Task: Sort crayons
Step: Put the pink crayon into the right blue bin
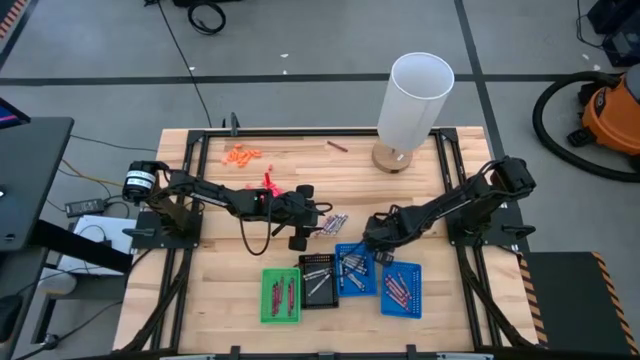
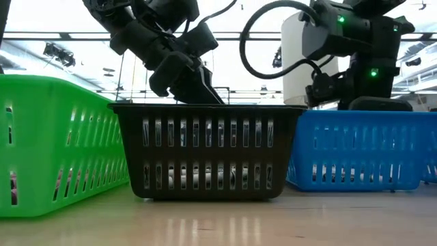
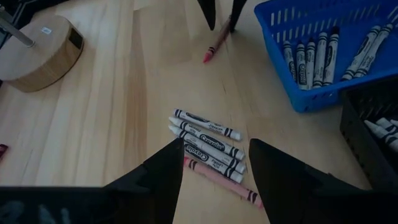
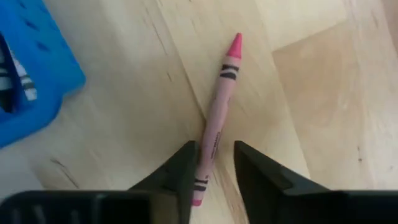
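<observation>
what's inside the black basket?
Black basket: high view shows a few pale crayons across its middle. Low view shows only its slotted wall; the rest of the floor is too dark to tell.
</observation>
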### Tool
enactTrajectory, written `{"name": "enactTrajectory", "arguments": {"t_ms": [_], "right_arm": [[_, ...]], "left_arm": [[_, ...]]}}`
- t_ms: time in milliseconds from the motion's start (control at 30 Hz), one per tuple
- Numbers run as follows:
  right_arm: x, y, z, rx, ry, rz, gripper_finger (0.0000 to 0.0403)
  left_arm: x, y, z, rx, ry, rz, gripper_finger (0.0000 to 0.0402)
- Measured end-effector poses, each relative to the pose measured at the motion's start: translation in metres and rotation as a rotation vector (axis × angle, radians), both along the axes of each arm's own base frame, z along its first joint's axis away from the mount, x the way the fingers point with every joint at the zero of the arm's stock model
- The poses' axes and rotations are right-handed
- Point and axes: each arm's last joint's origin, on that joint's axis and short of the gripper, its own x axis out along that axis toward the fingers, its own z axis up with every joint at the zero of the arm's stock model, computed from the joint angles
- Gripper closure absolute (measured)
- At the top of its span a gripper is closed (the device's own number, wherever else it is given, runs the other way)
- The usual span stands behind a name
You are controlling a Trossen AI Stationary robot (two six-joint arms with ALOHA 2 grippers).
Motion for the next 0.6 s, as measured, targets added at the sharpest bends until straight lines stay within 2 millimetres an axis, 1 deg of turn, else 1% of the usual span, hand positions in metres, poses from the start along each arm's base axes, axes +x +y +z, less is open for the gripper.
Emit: {"name": "enactTrajectory", "arguments": {"t_ms": [200,300,433,600], "right_arm": [[-0.003,0.0,-0.002,0.018,0.015,0.002,0.0358],[-0.004,0.0,-0.001,0.016,0.022,0.008,0.0385],[-0.008,-0.001,0.002,0.012,0.038,0.007,0.0387],[-0.014,-0.004,0.014,-0.001,0.018,0.001,0.0369]], "left_arm": [[0.0,-0.001,0.0,0.0,0.004,-0.002,0.0208],[0.0,-0.001,0.0,-0.004,0.004,0.001,0.0208],[-0.001,-0.002,0.003,-0.025,-0.008,0.012,0.0208],[-0.002,-0.003,0.006,-0.026,-0.02,0.01,0.0208]]}}
